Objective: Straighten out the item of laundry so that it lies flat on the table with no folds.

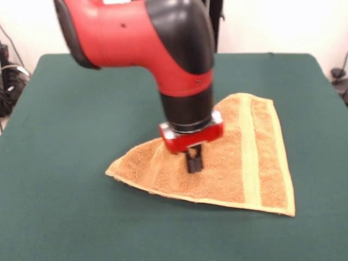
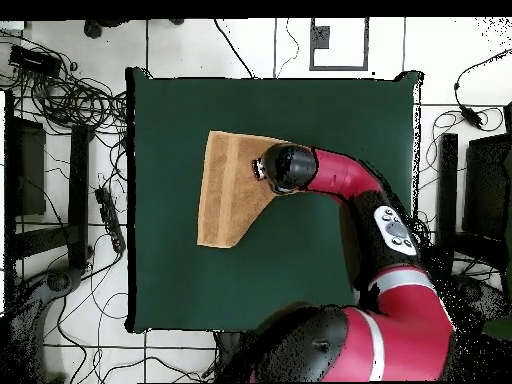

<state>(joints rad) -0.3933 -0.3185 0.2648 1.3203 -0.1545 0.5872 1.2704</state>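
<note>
you've got the towel (image 1: 228,163) on the bench (image 1: 81,206), a bit right of centre in the front view, and it isn't flat: it reads as a rough triangle, so one part looks doubled over the rest.

near edge first. the hem runs from a blunt point at the left to a sharp corner at the right. one pale band runs near-to-far along the right side. the left side slopes up and back towards the arm, and that slanted edge is probably the fold line.

the tool (image 1: 194,162) sits down on the cloth near the middle of the triangle, just right of that slanted edge. the tips look close together and touching or nearly touching the terry, but you can't tell whether they're pinching a layer, so treat the grip as unconfirmed.

the relation that matters: the folded layer lies under and to the right of the tool in the front view, and the bare bench it should open onto lies left. i'd guess the pull goes across the slanted edge, not along it.

the overhead view shows what the front can't: the whole outline of the towel (image 2: 228,190), long axis running up-down the picture, one straight long side, the other cut off diagonally under the wrist. it hides the tool's tips behind the arm (image 2: 330,178). the front shows the tips but hides the far part of the cloth.
</note>
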